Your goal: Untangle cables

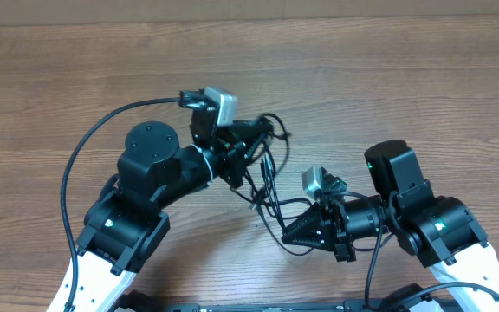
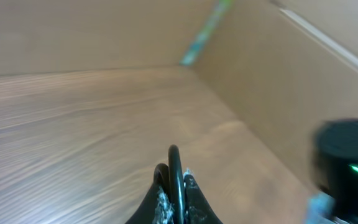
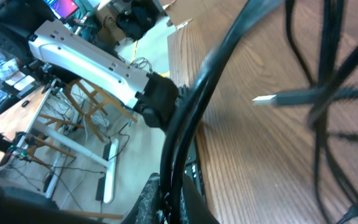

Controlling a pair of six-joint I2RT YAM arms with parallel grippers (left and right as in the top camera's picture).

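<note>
The cables [image 1: 265, 186] are thin black cords hanging in loose loops between my two grippers, above the middle of the wooden table [image 1: 388, 78]. My left gripper [image 1: 267, 132] holds their upper end; in the left wrist view its gripper [image 2: 175, 180] is shut on one black cable [image 2: 174, 158] that runs up between the fingers. My right gripper [image 1: 286, 236] holds the lower end; in the right wrist view the gripper [image 3: 178, 202] is shut on two cable strands [image 3: 204, 93]. A small silver plug tip [image 3: 265, 99] sticks out among the loops at the right.
A thick black arm wire [image 1: 81, 160] arcs round the left arm. A brown cardboard wall [image 2: 278, 81] stands along the table's far side. The table's edge [image 3: 185, 81] and the floor with chairs beyond show in the right wrist view. The right arm's body [image 2: 347, 165] is close by.
</note>
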